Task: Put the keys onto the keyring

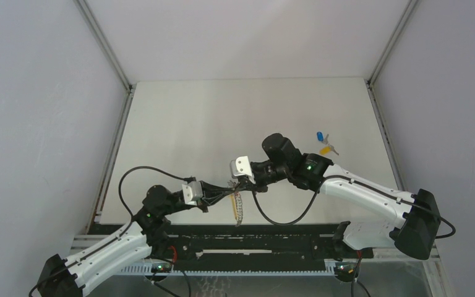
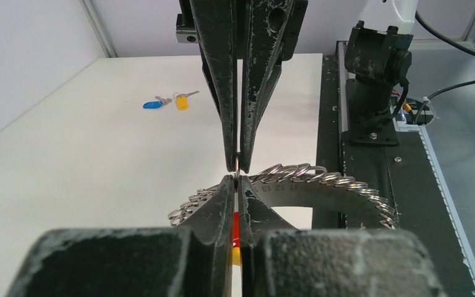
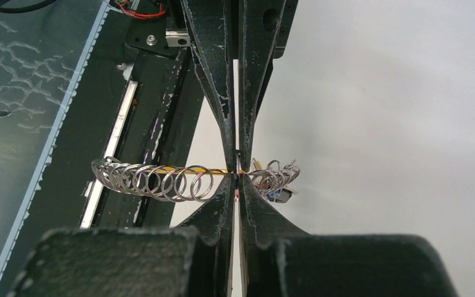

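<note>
Probably light, limp and slick, the keyring [image 3: 161,180] hangs at the worktop's [image 1: 222,111] near edge, nipped tip-to-tip by left gripper [image 2: 235,185] and right gripper [image 3: 238,182]. The keys [image 1: 325,144], tiny, lie near the right edge; I'd grip their plastic heads.

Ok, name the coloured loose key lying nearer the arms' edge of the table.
The yellow-headed key; the blue-headed key lies just beyond it, farther back on the table.
</note>
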Tool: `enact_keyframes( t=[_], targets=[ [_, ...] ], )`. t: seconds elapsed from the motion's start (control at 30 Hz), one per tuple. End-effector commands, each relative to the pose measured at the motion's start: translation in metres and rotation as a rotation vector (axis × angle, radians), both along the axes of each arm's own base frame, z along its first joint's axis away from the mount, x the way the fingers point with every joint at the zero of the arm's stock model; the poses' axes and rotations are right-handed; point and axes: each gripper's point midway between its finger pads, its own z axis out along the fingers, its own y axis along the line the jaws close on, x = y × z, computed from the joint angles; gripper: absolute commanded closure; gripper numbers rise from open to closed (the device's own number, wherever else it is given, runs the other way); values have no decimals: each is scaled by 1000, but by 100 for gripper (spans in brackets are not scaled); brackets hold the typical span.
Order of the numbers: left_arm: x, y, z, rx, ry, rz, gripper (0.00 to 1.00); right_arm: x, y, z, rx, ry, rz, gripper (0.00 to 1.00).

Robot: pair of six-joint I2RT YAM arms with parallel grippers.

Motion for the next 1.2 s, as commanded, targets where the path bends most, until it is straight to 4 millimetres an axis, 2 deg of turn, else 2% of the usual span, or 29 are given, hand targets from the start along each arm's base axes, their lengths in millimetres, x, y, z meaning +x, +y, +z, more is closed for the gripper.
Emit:
enact_keyframes(
  t=[0.0, 0.3, 0.5, 0.6, 0.67, 0.8, 0.97, 1.17],
  targets=[
    [-2, -2, 41, -61, -92, -22, 97, -2, 15, 36, 104, -54, 51, 100],
    [-4, 1, 40, -77, -109, -23, 100, 1, 16, 32, 67, -37, 41, 99],
    [9, 10, 31, -90, -92, 81, 100, 6, 3, 46, 77, -23, -38, 81],
    [18, 16, 23, -91, -61, 148, 99, 17, -6, 44, 55, 11, -141, 71],
    [23, 20, 16, -85, -31, 185, 100, 24, -11, 39, 41, 34, -213, 68],
    [26, 28, 3, -82, 9, 237, 100, 45, -22, 18, 15, 111, -390, 67],
    [40, 45, 0, -85, 24, 365, 100, 75, -37, -30, -61, 196, -627, 65],
    [55, 55, -7, -68, 57, 463, 100, 95, -43, -80, -169, 302, -766, 66]
  ],
)
